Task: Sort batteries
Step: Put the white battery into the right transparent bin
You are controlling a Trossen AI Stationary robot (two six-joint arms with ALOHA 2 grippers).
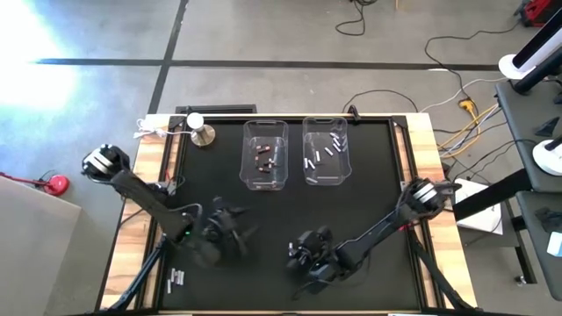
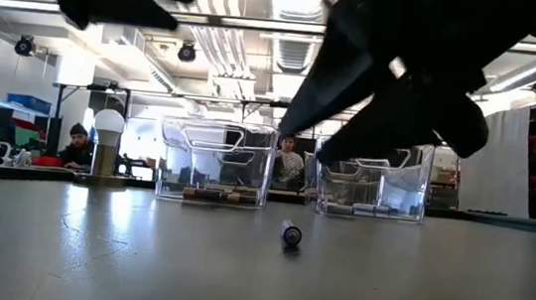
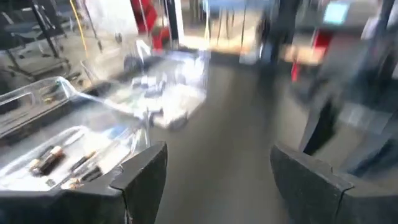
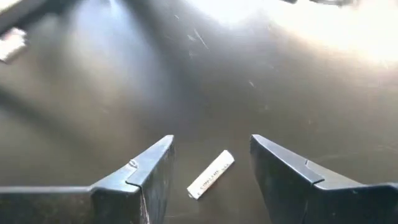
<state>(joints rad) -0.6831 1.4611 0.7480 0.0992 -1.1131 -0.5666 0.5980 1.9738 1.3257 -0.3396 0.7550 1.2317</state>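
A white battery (image 4: 211, 174) lies flat on the dark table between the fingers of my right gripper (image 4: 211, 146), which stands open over it near the table's front middle (image 1: 303, 254); the fingers do not touch it. The low view shows this battery (image 2: 291, 234) end-on. My left gripper (image 3: 217, 155) is open with nothing in it, raised above the table's left middle (image 1: 230, 228). At the far middle stand two clear bins: the left bin (image 1: 264, 154) holds dark batteries (image 3: 50, 158), the right bin (image 1: 326, 151) white ones.
A few loose white batteries (image 1: 176, 279) lie near the table's front left corner. A round silver knob-like object (image 1: 202, 133) stands at the far left beside the bins. Wooden borders (image 1: 421, 167) frame the dark mat. People sit in the room beyond the table.
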